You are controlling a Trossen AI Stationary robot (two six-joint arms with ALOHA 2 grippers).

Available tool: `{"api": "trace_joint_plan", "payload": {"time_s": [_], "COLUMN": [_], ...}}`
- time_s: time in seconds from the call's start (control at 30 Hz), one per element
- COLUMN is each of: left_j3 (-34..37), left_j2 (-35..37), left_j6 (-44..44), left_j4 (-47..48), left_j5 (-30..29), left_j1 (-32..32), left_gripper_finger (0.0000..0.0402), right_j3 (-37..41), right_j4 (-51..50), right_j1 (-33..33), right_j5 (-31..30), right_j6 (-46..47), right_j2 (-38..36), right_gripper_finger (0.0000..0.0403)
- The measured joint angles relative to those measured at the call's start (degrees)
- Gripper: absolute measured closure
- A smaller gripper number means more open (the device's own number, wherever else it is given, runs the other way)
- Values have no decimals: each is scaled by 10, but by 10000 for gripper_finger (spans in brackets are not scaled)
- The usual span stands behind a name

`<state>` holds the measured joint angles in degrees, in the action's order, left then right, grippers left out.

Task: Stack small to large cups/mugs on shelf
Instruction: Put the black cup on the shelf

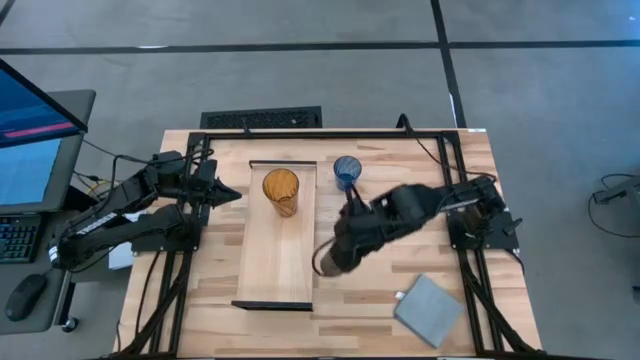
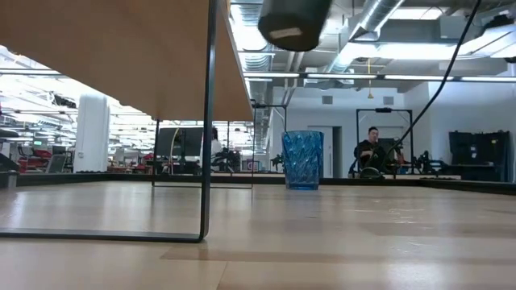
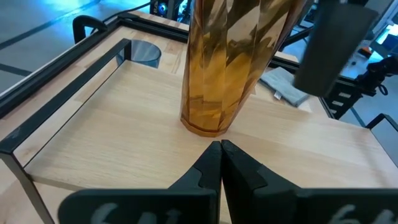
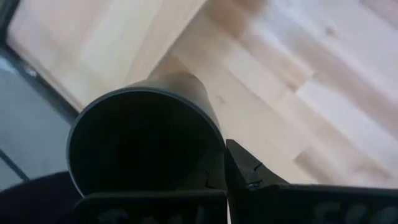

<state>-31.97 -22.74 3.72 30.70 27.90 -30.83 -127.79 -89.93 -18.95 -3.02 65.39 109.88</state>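
The right gripper (image 1: 330, 262) pinches the black cup (image 4: 146, 140) in its jaws, lifted just beside the shelf (image 1: 277, 270). The amber cup (image 1: 281, 191) stands upright on the shelf, nearer the left gripper (image 1: 232, 195), whose jaws are pressed together.

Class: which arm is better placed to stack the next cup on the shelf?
Right: its claw already holds the black cup lifted beside the shelf. The left claw is shut and empty, near the amber cup.

floor (image 1: 300, 60): grey, dark seams | monitor (image 1: 30, 130): left desk | ceiling ducts (image 2: 379, 16), strip lights
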Motion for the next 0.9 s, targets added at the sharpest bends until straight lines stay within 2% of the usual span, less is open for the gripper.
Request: {"api": "trace_joint_plan", "payload": {"time_s": [0.27, 0.5, 0.73, 0.9], "left_j3": [0, 0, 0, 0], "left_j2": [0, 0, 0, 0], "left_j6": [-11, -12, -33, -33], "left_j4": [-3, -13, -26, -48], "left_j5": [0, 0, 23, 23], "left_j1": [0, 0, 0, 0], "left_gripper_finger": [401, 401, 401, 401], "right_j3": [0, 0, 0, 0], "right_j4": [81, 102, 177, 164], "right_j1": [85, 143, 150, 136], "right_j5": [35, 38, 43, 34], "right_j6": [-106, -168, -194, -194], "right_j2": [-2, -1, 1, 1], "right_gripper_finger": [399, 399, 399, 399]}}
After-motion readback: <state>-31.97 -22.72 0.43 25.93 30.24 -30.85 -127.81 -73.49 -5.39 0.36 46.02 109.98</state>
